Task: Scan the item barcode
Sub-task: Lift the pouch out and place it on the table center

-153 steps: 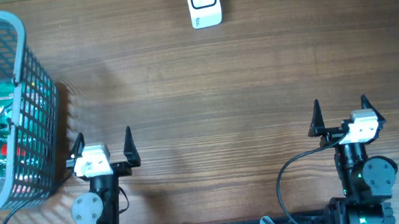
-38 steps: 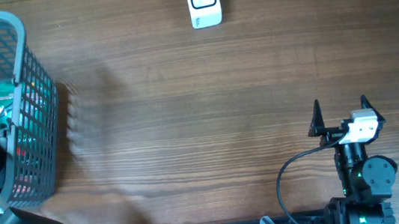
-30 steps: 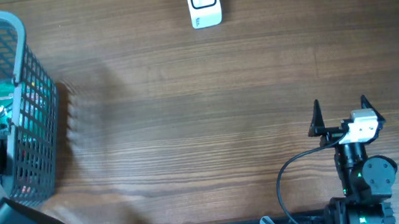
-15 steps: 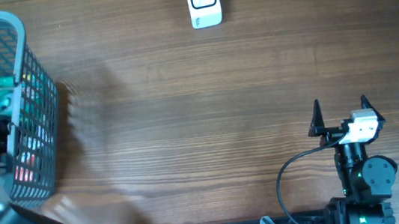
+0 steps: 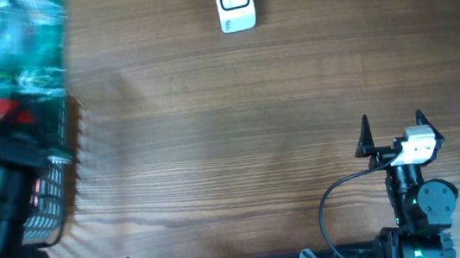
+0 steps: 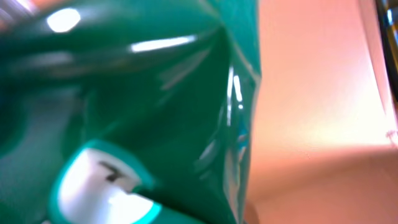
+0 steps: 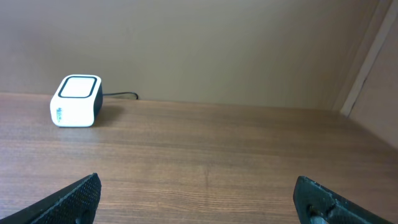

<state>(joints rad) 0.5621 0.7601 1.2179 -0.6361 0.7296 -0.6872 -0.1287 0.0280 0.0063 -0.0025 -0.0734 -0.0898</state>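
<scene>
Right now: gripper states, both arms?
Left gripper: closed, holding the green packet.
Right gripper: open, holding nothing.

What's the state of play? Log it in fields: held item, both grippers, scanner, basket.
held item: green packet, raised close to the overhead camera, blurred; no barcode visible
left gripper: shut on the green packet
right gripper: open, empty, at the near right
scanner: white, at the far side, nothing over it
basket: grey, at the left, mostly hidden under the green packet

Wood-grain table [image 5: 239,128], plain beige wall [image 7: 217,43] behind
</scene>
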